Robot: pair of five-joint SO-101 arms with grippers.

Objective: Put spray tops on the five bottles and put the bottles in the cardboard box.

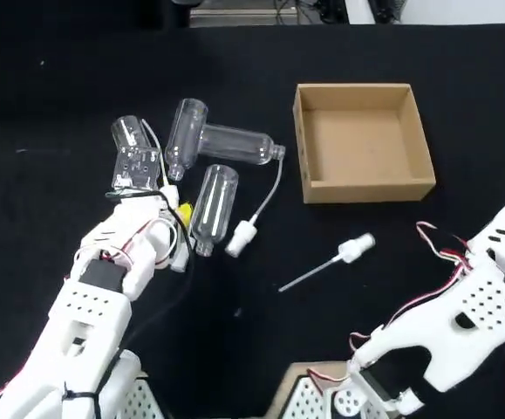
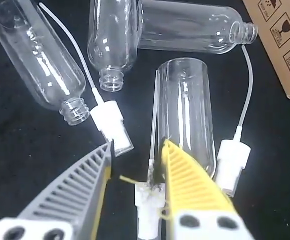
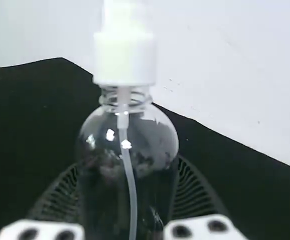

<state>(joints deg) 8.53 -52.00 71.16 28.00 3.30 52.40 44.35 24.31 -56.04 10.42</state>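
Note:
Four clear bottles lie uncapped on the black table: one [image 2: 39,60], a second [image 2: 112,35], a third [image 2: 190,25] and a fourth [image 2: 187,110]. My left gripper [image 2: 136,145] is open just in front of them, with a white spray top [image 2: 150,195] lying between its fingers against the yellow one. Two more spray tops [image 2: 112,125] [image 2: 232,160] lie beside it. Another spray top [image 1: 354,249] lies alone with its straw. My right gripper [image 3: 124,220] is shut on a bottle [image 3: 127,150] that carries a spray top [image 3: 123,55], held upright. The cardboard box [image 1: 364,188] stands open.
The left arm [image 1: 86,305] comes in from the lower left and the right arm [image 1: 470,305] from the lower right, with loose red and white wires. A corner of the box [image 2: 280,40] is close to the bottles. Bare black table lies between the arms.

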